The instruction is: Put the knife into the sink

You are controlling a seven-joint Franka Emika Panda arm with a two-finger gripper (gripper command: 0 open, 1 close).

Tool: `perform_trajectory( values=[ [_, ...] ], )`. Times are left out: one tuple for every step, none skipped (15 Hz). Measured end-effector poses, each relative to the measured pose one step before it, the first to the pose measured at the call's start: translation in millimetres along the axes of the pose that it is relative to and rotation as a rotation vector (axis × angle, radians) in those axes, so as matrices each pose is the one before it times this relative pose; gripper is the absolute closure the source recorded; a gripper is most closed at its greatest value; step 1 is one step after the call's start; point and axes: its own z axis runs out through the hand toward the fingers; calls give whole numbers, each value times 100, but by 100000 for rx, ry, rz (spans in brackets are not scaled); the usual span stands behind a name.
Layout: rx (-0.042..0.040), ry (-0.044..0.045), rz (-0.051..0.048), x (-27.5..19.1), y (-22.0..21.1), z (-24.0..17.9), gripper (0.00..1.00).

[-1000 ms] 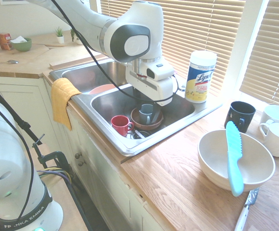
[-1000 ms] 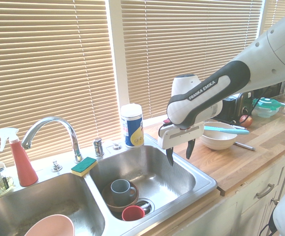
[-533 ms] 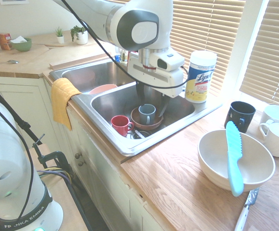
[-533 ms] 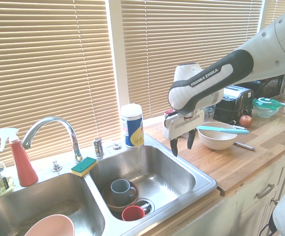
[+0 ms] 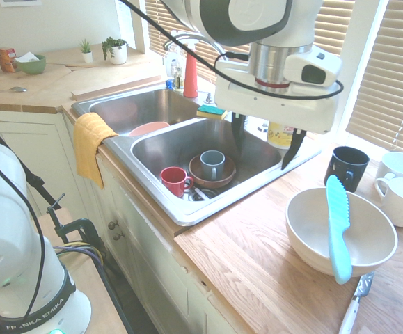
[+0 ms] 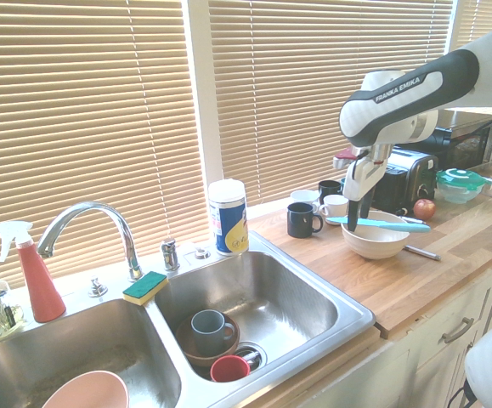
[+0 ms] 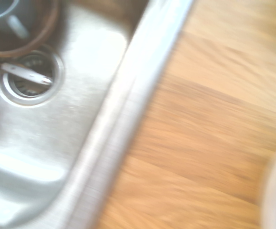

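While the gripper (image 5: 267,146) hangs near the sink (image 5: 208,163) with its fingers spread and nothing between them, I count two mugs in there, one red (image 5: 176,181), one blue-gray (image 5: 213,164). Just beside the sink there's one big white bowl (image 5: 302,233), and the knife (image 5: 338,229), all turquoise, long and wavy-edged, lies across its rim.
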Motion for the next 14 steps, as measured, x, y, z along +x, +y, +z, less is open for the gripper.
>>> perform_trajectory(
  values=[
    [198, 385, 439, 314, 1723, -262, 0],
    [77, 113, 139, 173, 1413, -80, 0],
    [-10, 302, 135, 212, 1201, 187, 0],
    [-440, 169, -165, 395, 1004, 745, 0],
    [-921, -53, -3, 531, 826, 1109, 0],
    [-1268, 150, 171, 657, 753, 1364, 0],
    [-1139, 346, 515, 619, 642, 1250, 0],
    [-835, -231, 427, 639, 546, 938, 0],
    [-417, -275, 451, 660, 548, 618, 0],
    [-186, -319, 82, 536, 427, 271, 0],
    [-34, -255, 203, 446, 281, 230, 0],
    [217, -706, 502, 367, 141, 459, 100],
    [46, -908, 467, 333, 31, 605, 100],
    [-50, -841, 422, 374, -1, 591, 100]
  ],
)
